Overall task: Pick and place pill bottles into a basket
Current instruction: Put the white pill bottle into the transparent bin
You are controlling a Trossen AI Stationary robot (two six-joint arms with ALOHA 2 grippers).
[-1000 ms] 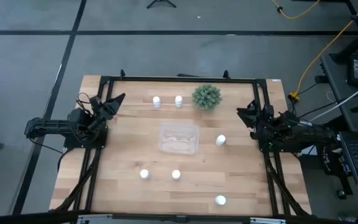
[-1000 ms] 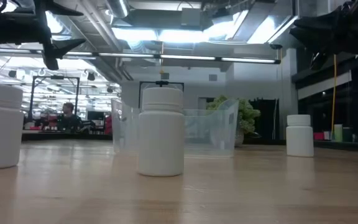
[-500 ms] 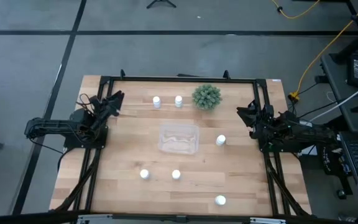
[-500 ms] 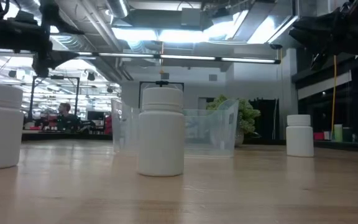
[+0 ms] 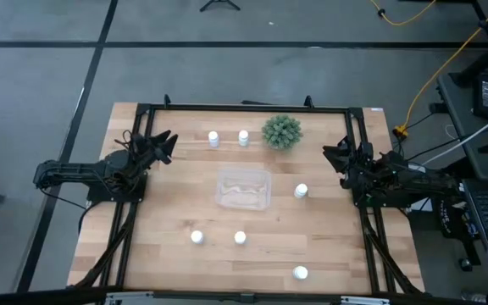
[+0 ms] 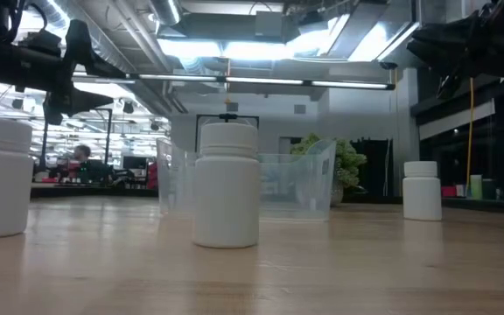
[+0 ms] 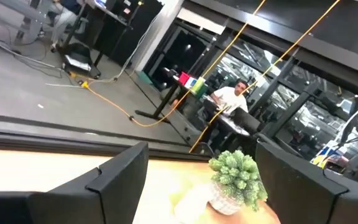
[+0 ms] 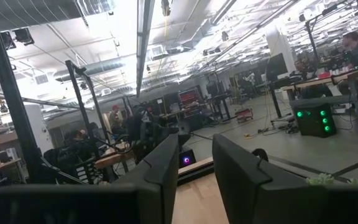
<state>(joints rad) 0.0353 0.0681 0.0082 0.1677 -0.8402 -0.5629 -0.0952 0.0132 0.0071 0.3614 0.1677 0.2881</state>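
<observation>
Six white pill bottles stand on their bases on the wooden table: two at the far edge [image 5: 213, 138] [image 5: 244, 137], one right of the basket [image 5: 302, 191], two nearer [image 5: 196, 237] [image 5: 240, 238], one at the near edge [image 5: 300, 273]. The clear basket [image 5: 244, 188] sits mid-table and holds no bottle. My left gripper [image 5: 166, 142] is open, in the air at the far left, left of the two far bottles; its fingers frame the plant in the left wrist view [image 7: 201, 186]. My right gripper [image 5: 333, 154] is open and waits at the right edge.
A green spiky plant [image 5: 281, 131] in a small pot stands at the far edge, right of the two far bottles. Black frame rails [image 5: 244, 108] run along the table's far, left and right sides. A person sits in the room beyond [image 7: 232, 96].
My left gripper has gone a little toward the table's right edge, out over the table toward the two far bottles, and has come down somewhat. No bottle has moved.
</observation>
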